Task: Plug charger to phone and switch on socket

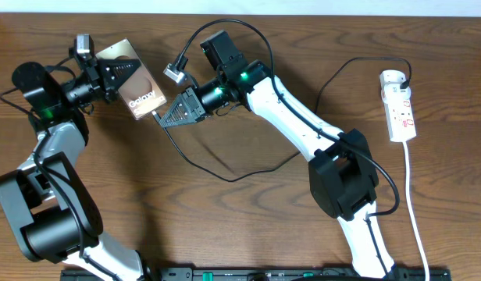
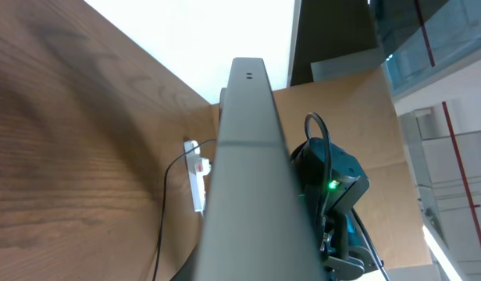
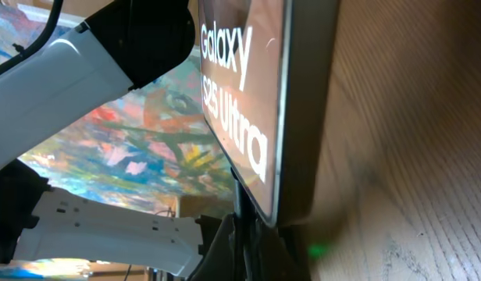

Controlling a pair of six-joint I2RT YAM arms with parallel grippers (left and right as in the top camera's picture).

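my left gripper [image 1: 109, 76] holds the bronze-brown phone [image 1: 135, 82] tilted off the table [image 1: 240, 234], white lettering showing. the charger [image 1: 225, 178], a thin black cable, loops across the table, its tip at the phone's lower end. the white socket [image 1: 399, 105] lies flat, well apart.

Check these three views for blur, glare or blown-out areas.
Overhead: sharp, evenly lit, soft shadows on the table. Left wrist: the phone edge looms close and soft, background above blown out white. Right wrist: lettering crisp, a green glow on the table.
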